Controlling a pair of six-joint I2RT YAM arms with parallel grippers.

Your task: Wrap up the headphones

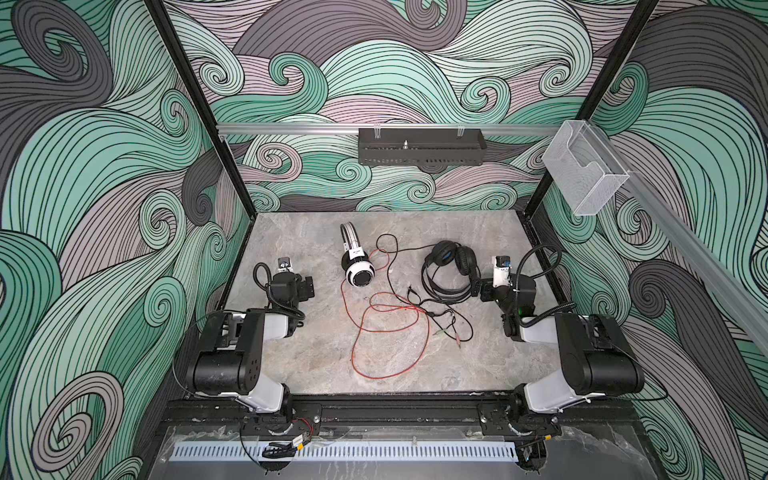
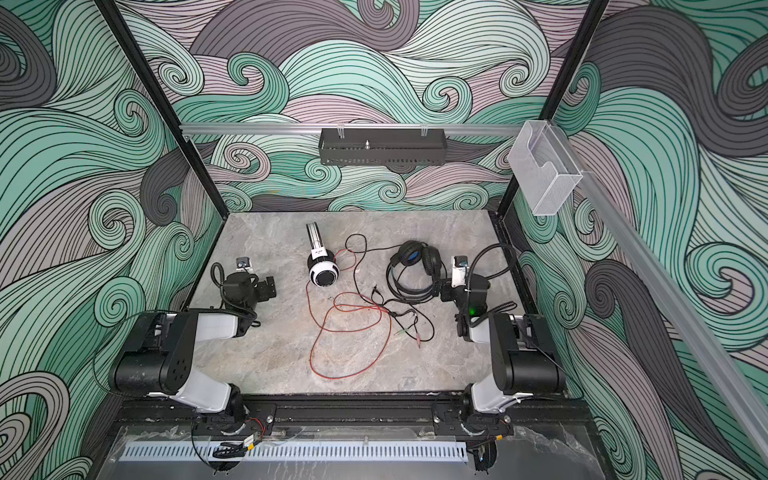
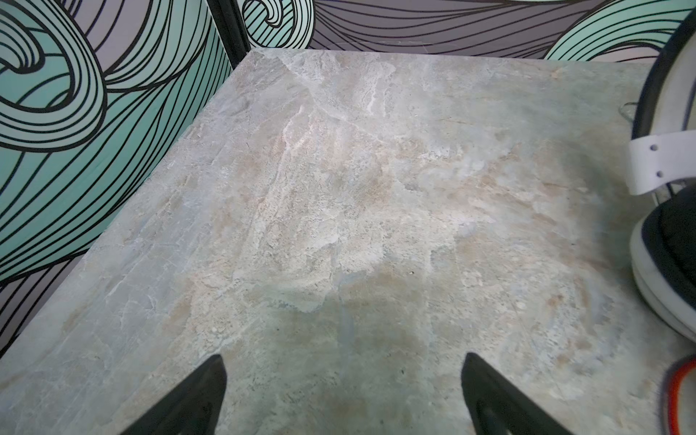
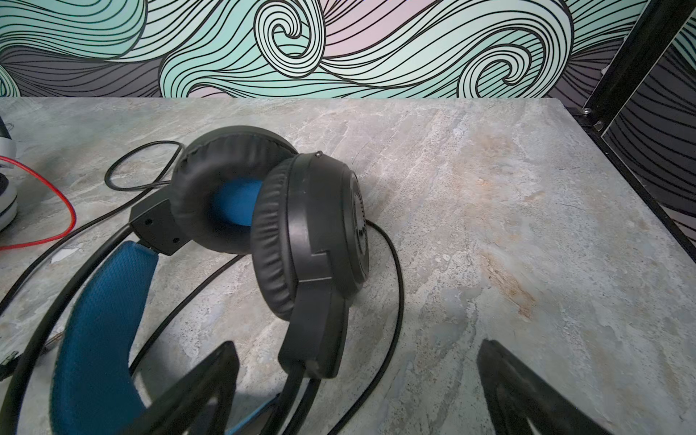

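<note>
on the table (image 1: 291, 232), smaller headphones (image 1: 358, 266) lie left of the larger headphones (image 1: 451, 266); their cables (image 1: 415, 308) sprawl in front, seemingly crossing.

You won't find any text you can read here: the small dark logo (image 1: 356, 252) on the white headphones (image 1: 358, 272) is too blurred in both top views.

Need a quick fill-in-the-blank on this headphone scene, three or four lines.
The white headphones trail a ___ cable.
The black headphones have an ear-cup lining coloured ___.
The left claw and right claw both stand ___, holding nothing.
The black headphones lie nearer the ___ claw.
Missing: red; blue; open; right.
</note>
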